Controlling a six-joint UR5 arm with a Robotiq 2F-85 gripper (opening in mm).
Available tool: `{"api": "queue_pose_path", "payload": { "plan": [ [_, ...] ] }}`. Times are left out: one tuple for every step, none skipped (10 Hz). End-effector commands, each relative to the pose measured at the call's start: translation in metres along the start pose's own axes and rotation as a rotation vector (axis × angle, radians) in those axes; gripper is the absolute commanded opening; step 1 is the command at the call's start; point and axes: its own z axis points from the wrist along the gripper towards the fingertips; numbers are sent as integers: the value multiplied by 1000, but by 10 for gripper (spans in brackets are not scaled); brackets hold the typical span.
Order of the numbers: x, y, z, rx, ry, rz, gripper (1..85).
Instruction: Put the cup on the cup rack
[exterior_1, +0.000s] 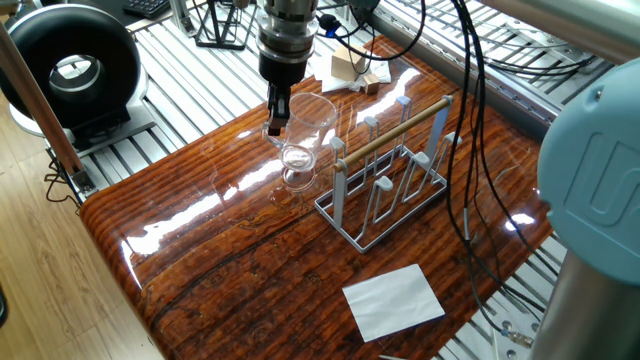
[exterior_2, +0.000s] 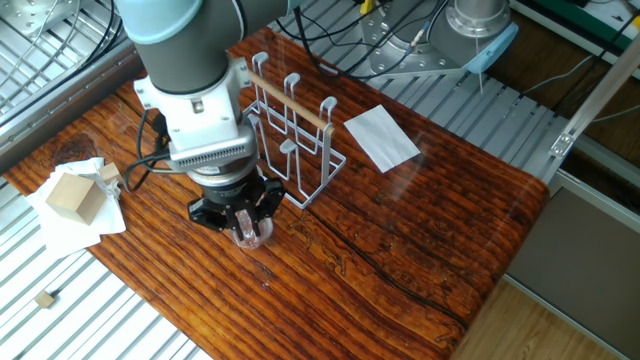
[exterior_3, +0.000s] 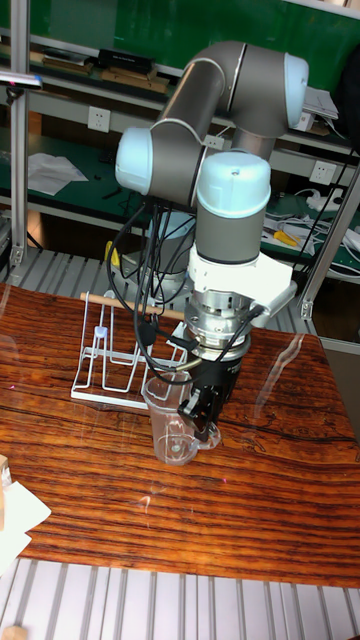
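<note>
Glass cup (exterior_3: 170, 430) handle is pinched between the nearly closed jaws, upright beside the cup rack (exterior_1: 390, 175).

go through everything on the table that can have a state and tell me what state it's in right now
Cup: upright, mouth up, gripped at its handle, beside the rack.
Gripper: shut on the cup's handle.
Cup rack: standing, pegs bare.
White paper: lying flat.
Wooden block: resting on paper.

Clear glass cup (exterior_1: 303, 135), pale wire cup rack (exterior_1: 388, 175) (wooden top rod), glossy grained wooden table (exterior_1: 230, 260).
</note>
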Motion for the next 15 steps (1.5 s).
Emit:
{"api": "queue_pose_path", "payload": {
  "plan": [
    [-4,-3,6,13,-15,1,10],
    [-4,-3,6,13,-15,3,10],
    [-4,-2,5,13,-15,3,10],
    [-2,-2,4,16,-10,1,10],
    [-1,-3,4,19,-6,0,10],
    [0,-3,4,21,-4,-1,10],
    [-1,-3,4,22,-5,-1,10],
    [-2,-2,4,19,-8,-1,10],
    [-2,-2,4,19,-9,0,10],
    [-3,-2,5,21,-9,-1,10],
    [-4,-2,5,23,-11,-4,10],
    [-5,-2,6,27,-12,-6,10],
    [-4,-3,7,31,-7,-20,10],
    [0,-3,7,38,6,-46,10],
    [6,-3,10,46,20,-74,10]
  ]
}}
